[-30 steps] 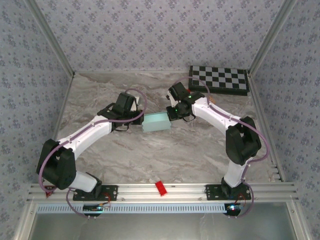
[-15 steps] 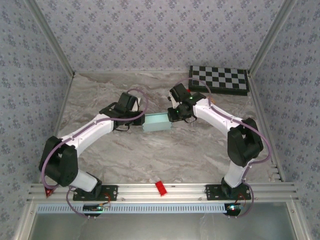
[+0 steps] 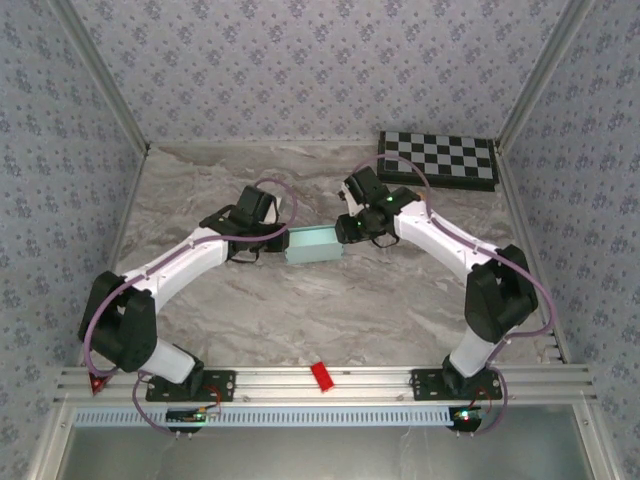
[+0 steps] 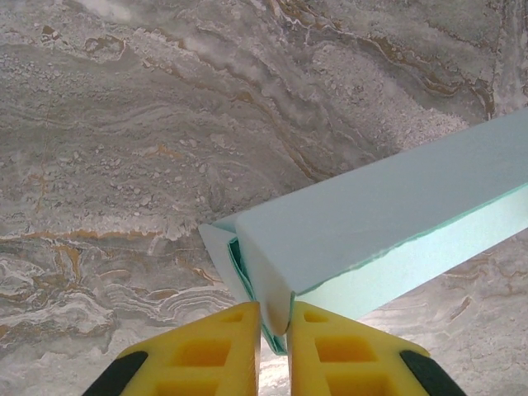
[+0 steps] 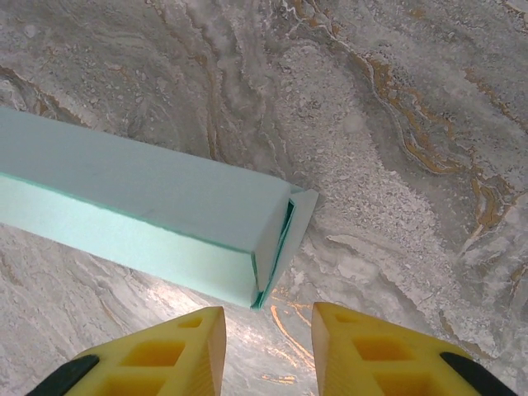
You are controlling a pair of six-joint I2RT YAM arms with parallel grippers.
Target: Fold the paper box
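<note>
Pale-blue box (image 3: 312,243) sits at mid-table (image 3: 330,310), between the two arms. Left gripper (image 4: 274,320) pinches one end's edge. Right gripper (image 5: 268,323) stands spread just short of the opposite end, not touching.

Walls (image 3: 300,60) on three sides have pale bluish-grey wallpaper with a small repeating floral print. The tabletop (image 3: 300,310) is grey-beige marble pattern with brownish veins. A black-and-white checkerboard (image 3: 437,160) sits in the far right corner, and an aluminium rail (image 3: 350,385) runs along the near edge. Light's soft and even.
</note>
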